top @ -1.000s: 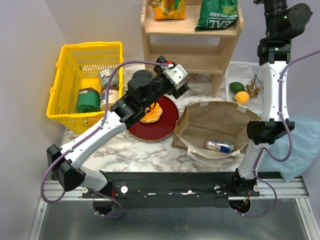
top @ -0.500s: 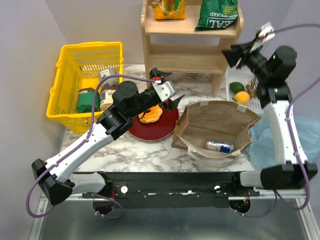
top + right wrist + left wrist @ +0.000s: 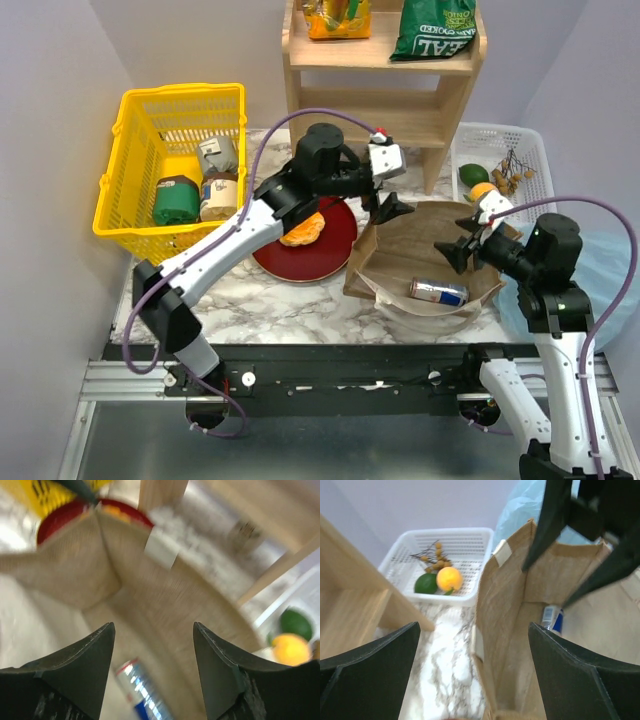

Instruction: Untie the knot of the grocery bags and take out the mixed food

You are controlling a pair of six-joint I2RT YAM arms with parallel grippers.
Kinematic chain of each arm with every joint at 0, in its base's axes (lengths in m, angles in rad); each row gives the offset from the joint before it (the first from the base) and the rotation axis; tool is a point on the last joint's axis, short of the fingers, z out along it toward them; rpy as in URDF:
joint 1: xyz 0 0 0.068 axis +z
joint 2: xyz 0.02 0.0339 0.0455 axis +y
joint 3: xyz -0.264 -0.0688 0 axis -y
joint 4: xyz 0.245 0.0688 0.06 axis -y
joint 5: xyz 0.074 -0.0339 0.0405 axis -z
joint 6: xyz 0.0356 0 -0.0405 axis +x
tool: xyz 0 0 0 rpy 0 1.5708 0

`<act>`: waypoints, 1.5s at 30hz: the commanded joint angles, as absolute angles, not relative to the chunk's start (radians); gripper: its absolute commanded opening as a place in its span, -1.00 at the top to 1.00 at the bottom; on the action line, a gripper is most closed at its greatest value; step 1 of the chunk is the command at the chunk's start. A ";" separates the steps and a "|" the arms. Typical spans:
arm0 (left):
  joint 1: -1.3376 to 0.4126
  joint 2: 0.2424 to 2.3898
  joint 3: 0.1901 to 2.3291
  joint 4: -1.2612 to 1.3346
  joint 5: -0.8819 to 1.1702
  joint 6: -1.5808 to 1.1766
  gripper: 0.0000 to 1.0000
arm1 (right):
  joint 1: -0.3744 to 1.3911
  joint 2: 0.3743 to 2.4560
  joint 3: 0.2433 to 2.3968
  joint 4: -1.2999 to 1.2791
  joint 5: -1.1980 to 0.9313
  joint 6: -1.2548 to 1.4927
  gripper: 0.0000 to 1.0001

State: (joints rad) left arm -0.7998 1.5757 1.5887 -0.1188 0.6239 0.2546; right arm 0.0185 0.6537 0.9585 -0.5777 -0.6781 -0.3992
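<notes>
Right pincer (image 3: 455,243) spread above paper bag (image 3: 410,250); marble tabletop (image 3: 290,300), lilac walls (image 3: 60,80).

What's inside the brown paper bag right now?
One red-blue drink can lies on its side on the floor of the brown paper bag. Nothing else shows inside, though the bag's near wall covers a strip of the floor, so that part cannot be checked.

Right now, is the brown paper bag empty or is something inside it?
Not empty. A drink can lies on its side on the bottom of the open paper bag; nothing else shows inside.
</notes>
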 commanded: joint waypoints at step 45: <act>-0.836 1.856 1.762 -0.158 0.641 -0.146 1.00 | 0.081 0.767 0.799 -0.816 -0.523 -1.262 -0.43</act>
State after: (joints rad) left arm -0.8352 1.8145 1.7123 -0.1886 0.6476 -0.0769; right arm 0.0422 0.7059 0.7349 -0.8951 -0.5751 -1.1931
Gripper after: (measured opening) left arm 0.031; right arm 0.718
